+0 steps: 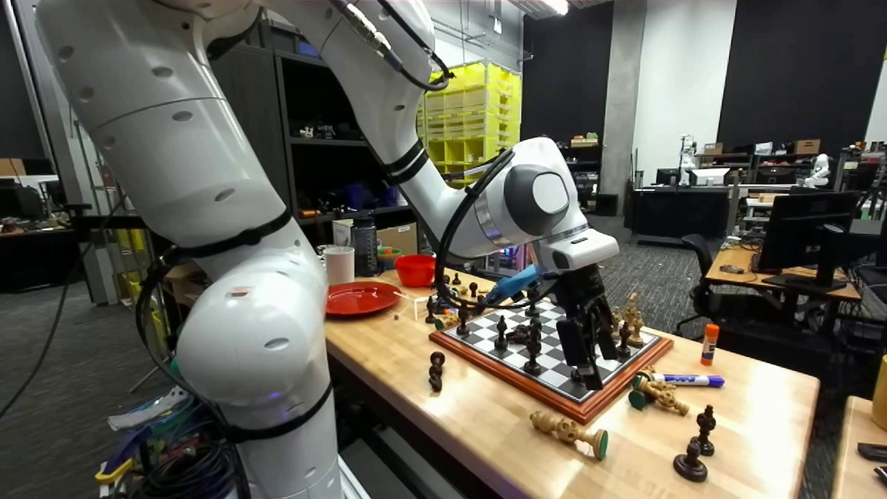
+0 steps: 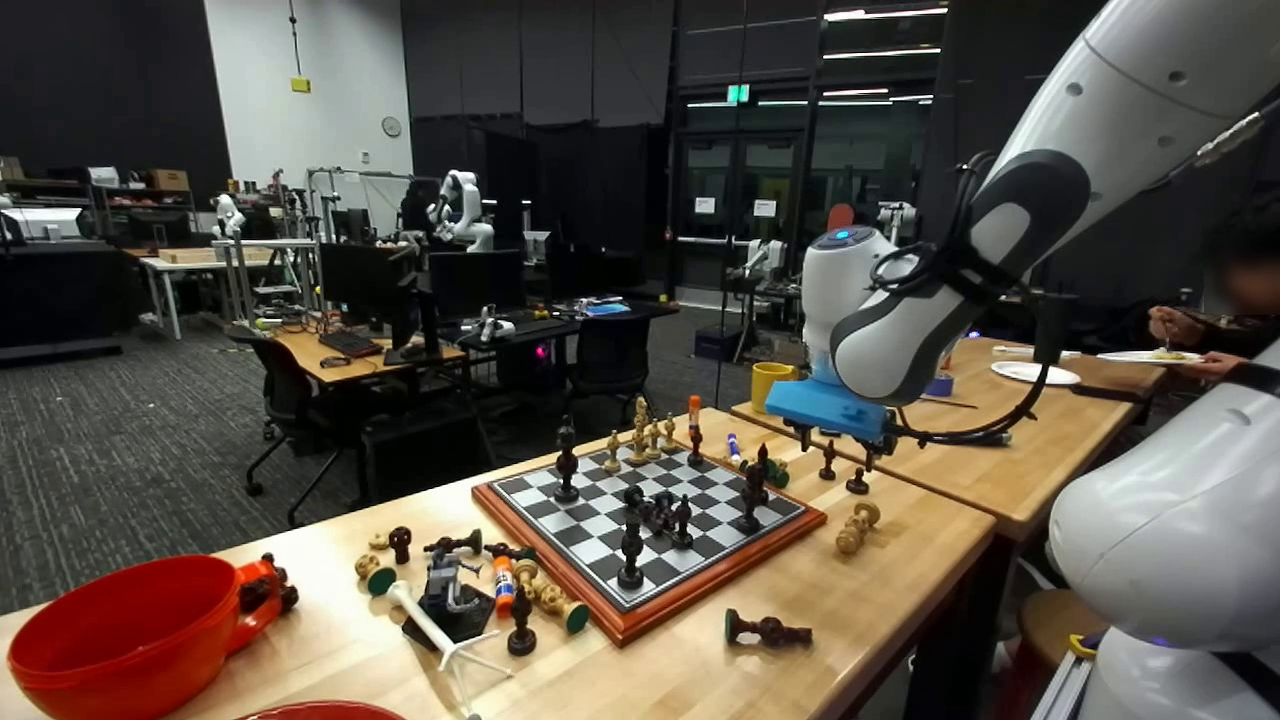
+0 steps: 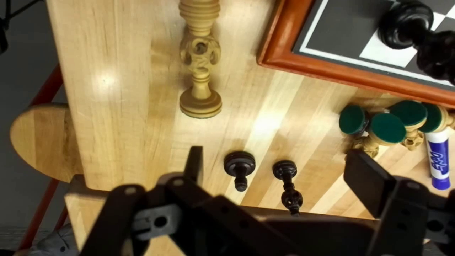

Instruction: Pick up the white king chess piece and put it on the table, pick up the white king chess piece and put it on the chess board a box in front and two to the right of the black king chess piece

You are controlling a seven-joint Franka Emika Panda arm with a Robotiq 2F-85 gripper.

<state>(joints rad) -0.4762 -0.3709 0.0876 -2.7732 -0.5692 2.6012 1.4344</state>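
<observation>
- So the black two-fingered gripper (image 3: pixel 275 156) is hanging over the long light-wood table (image 1: pixel 485 410), fingers (image 3: pixel 368 181) spread really wide.
- In the wrist view, a short dark-brown pawn-shaped piece (image 3: pixel 240 167) and a taller dark-brown carved wooden piece (image 3: pixel 290 193) show between them, both upright on the table below.
- White king: honestly can't tell which pale piece it is. A big pale carved wooden chess piece (image 1: pixel 565 430) with a green base lies on its side on the table, near a corner of the dark-and-light checked, reddish-brown-framed chess board (image 1: pixel 509 378) but apart from it.
- A few pale wooden chess pieces (image 2: pixel 640 440) stand on the board too.
- Dark wooden chess pieces (image 2: pixel 631 555) on there as well, some upright, some toppled mid-board.
- Just off the board: tipped green-bottomed pieces (image 3: pixel 387 128) near a white-and-blue marker (image 3: pixel 439 156).
</observation>
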